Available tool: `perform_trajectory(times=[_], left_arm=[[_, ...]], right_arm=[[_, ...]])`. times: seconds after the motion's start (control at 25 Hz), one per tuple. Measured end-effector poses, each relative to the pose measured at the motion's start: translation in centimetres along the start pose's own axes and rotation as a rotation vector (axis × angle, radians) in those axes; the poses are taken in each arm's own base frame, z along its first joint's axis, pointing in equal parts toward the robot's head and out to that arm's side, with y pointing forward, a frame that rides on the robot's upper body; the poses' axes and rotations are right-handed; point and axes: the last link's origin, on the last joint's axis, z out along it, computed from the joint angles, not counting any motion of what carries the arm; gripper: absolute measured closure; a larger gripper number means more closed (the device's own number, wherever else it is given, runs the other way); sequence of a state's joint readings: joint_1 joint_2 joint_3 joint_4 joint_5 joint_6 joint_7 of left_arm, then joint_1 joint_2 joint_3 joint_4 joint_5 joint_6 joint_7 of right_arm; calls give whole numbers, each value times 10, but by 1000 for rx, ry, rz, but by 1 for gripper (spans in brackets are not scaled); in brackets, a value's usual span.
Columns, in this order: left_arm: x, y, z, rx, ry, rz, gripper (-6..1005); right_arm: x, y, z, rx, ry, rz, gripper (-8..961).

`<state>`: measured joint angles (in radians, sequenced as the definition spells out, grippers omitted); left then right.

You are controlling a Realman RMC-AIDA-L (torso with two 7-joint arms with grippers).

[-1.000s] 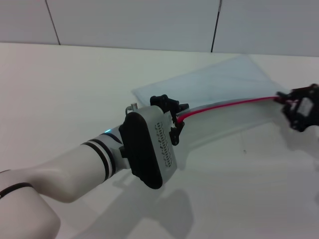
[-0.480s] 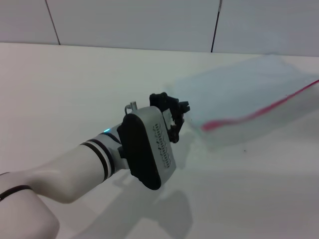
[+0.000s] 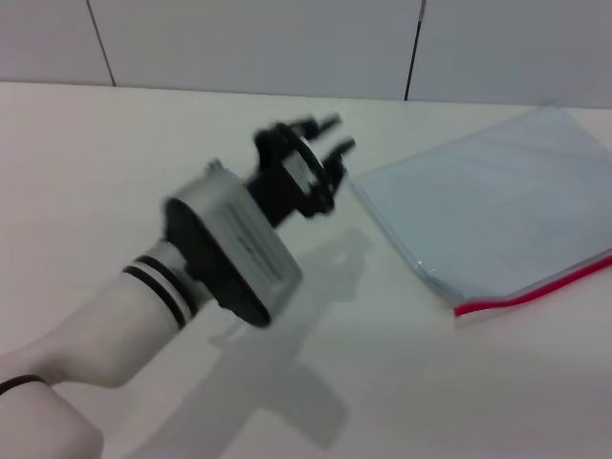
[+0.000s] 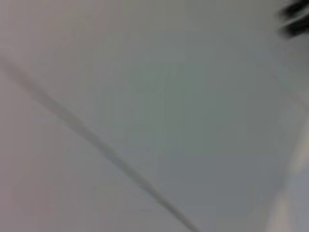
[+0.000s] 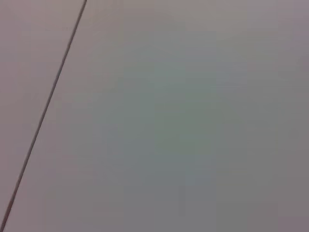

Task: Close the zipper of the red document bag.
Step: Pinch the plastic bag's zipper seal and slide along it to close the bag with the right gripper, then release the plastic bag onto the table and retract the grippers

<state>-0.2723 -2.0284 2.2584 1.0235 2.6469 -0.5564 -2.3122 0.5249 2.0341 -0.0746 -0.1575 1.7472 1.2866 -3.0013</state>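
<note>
The red document bag, a translucent pale blue pouch, lies flat on the white table at the right of the head view. Its zipper is the thin red strip along the edge nearest me, running off the right side of the view. My left gripper is held above the table to the left of the bag, apart from it, open and holding nothing. The right gripper is out of view. Both wrist views show a pale surface with a dark seam; the left one also shows black fingertips at the top right.
The white table stretches to a grey panelled wall at the back. My left arm reaches in from the lower left and casts a shadow on the table below it.
The left gripper let go of the zipper's end and swung up and to the left. The bag slid right and settled flat. The right gripper left the view.
</note>
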Motion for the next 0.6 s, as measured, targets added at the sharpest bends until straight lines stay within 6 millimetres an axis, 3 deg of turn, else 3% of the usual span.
perform_trajectory(times=[0.2,0.4,0.6], left_arm=[[-10,-30,-9,213,38,-192,738],[-26,-51,-24,344,133,-383,501],[-51,-69,-41,460,178,-531,296]], right_arm=[[-17,0,-22,68,-165,78,419],[-17,-3,-39,218,-207,183,206],[-13,-4,-42,267,-191,230,87]])
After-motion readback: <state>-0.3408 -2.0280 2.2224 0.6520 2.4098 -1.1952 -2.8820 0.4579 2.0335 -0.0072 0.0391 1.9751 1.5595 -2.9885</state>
